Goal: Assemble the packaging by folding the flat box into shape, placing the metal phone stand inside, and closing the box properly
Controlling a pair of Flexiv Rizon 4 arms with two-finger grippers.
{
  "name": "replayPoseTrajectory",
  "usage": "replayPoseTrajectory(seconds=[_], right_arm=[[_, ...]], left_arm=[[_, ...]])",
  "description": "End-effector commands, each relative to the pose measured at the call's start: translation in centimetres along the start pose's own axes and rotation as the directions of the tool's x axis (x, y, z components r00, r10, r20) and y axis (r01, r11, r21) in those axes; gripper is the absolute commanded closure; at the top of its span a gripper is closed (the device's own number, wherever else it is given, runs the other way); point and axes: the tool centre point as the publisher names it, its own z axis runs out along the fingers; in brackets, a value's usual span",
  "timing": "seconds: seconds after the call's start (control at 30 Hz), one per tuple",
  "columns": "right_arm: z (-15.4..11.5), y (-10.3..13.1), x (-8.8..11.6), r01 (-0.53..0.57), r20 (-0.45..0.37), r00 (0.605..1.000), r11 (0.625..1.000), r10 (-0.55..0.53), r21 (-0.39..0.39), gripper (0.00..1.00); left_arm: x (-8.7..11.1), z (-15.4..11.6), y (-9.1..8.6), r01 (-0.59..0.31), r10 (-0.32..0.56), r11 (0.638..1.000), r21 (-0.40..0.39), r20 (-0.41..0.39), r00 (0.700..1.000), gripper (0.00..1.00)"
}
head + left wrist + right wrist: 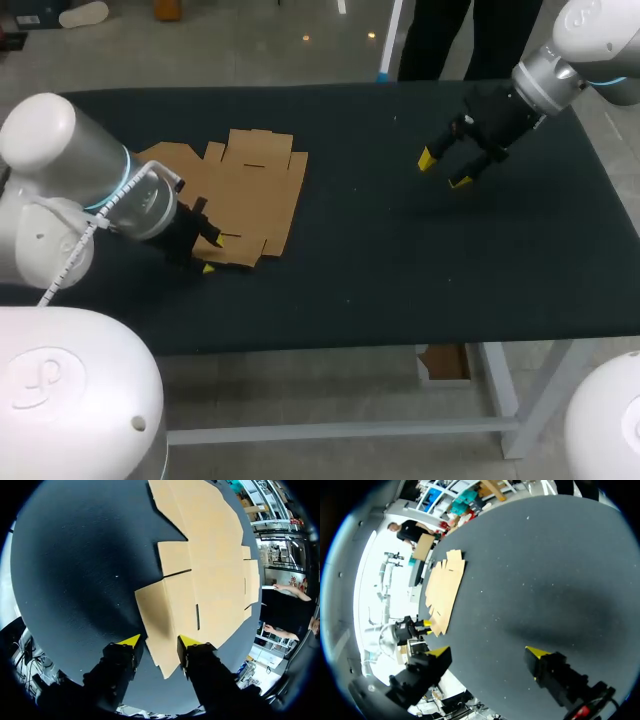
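On the left part of the tabletop [380, 260] the flat box [250, 195] lies unfolded. The left claw [211, 254], released, straddles its near flap [162, 625], probably to lift it. The right claw [443, 170] hangs spread, well apart.

Wearing rounded white shells on left arm [55, 135] and right arm [590, 30], turning silver at the wrists, glowing with blue rings. Trailing a white cable [75, 255]. Ending in black left gripper [160, 641] and right gripper [443, 170], yellow-tipped.

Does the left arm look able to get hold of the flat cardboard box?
Probably yes: the left claw is open right at the flat box's near edge, a corner flap showing between its fingers, and nothing else covers the cardboard.
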Motion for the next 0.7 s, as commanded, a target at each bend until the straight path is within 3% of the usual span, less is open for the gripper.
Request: replayPoseTrajectory(seconds=[0.03,0.1,0.2,0.7], right_arm=[[-0.1,0.0,0.0,0.001,-0.003,1.0,1.0,-0.001,0.002,0.0],[-0.1,0.0,0.0,0.001,-0.003,1.0,1.0,-0.001,0.002,0.0],[-0.1,0.0,0.0,0.001,-0.003,1.0,1.0,-0.001,0.002,0.0],[-0.1,0.0,0.0,0.001,-0.003,1.0,1.0,-0.001,0.002,0.0]], left_arm=[[0.6,0.9,-0.1,0.017,-0.02,0.978,0.208,0.013,1.0,0.57],[0.7,1.1,-0.5,0.023,-0.026,0.977,0.21,0.011,1.0,0.63],[1.0,1.2,-0.9,0.029,-0.032,0.975,0.22,0.013,0.999,1.0],[1.6,-0.6,-1.4,-0.064,0.071,0.978,0.197,-0.028,0.997,1.0]])
